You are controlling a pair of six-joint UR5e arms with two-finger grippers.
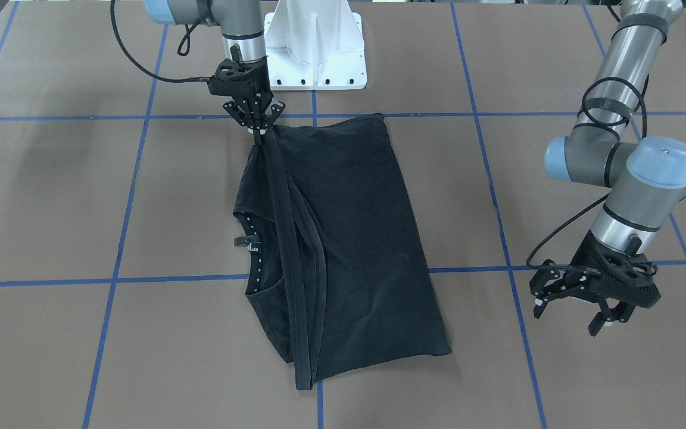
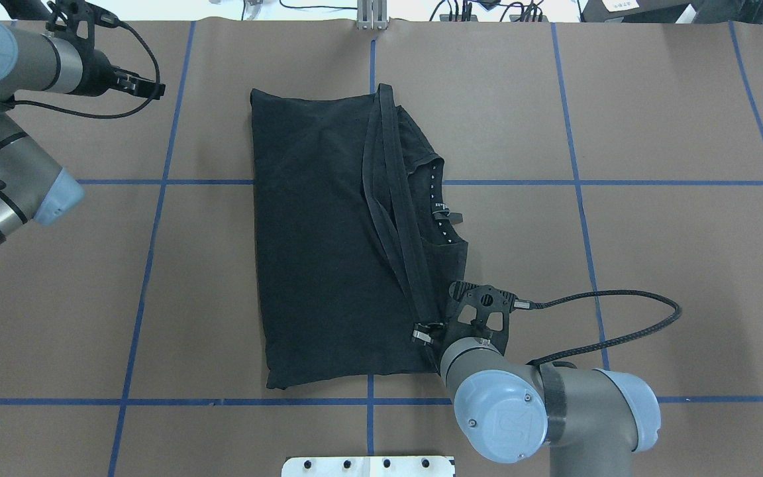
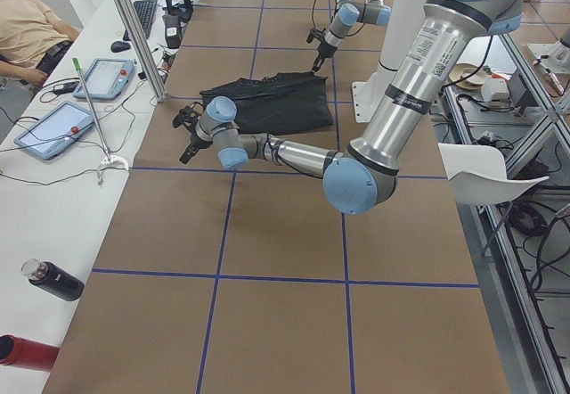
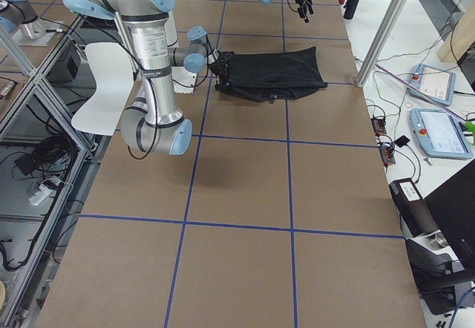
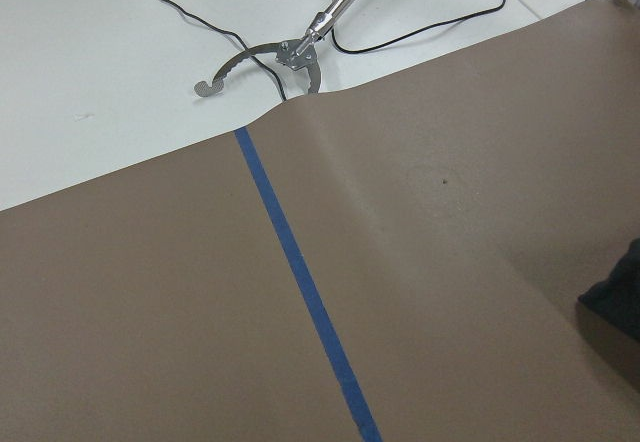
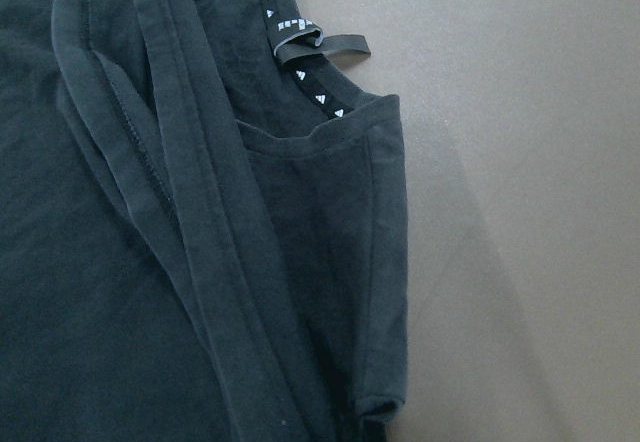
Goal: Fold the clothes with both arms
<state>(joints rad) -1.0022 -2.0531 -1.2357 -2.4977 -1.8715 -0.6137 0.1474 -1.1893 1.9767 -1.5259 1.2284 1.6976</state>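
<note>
The black T-shirt [image 1: 349, 238] lies folded on the brown table, its print hidden. Its collar with small white marks [image 1: 252, 241] faces the robot's right side. My right gripper [image 1: 258, 132] is shut on the bunched hem strip at the shirt's near-robot corner; it also shows in the overhead view [image 2: 424, 333]. The right wrist view shows the hem folds and collar tag [image 6: 305, 37] close up. My left gripper [image 1: 566, 317] is open and empty, hovering well off the shirt's other side, and shows in the overhead view [image 2: 146, 86]. The left wrist view shows only a shirt corner [image 5: 618, 307].
The white pedestal base [image 1: 316, 47] stands just behind the shirt. Blue tape lines [image 1: 128, 196] grid the table. A white side bench holds tablets [image 3: 53, 131], bottles [image 3: 53, 280] and a metal clamp [image 5: 300, 52]. A person [image 3: 27, 20] sits beyond it.
</note>
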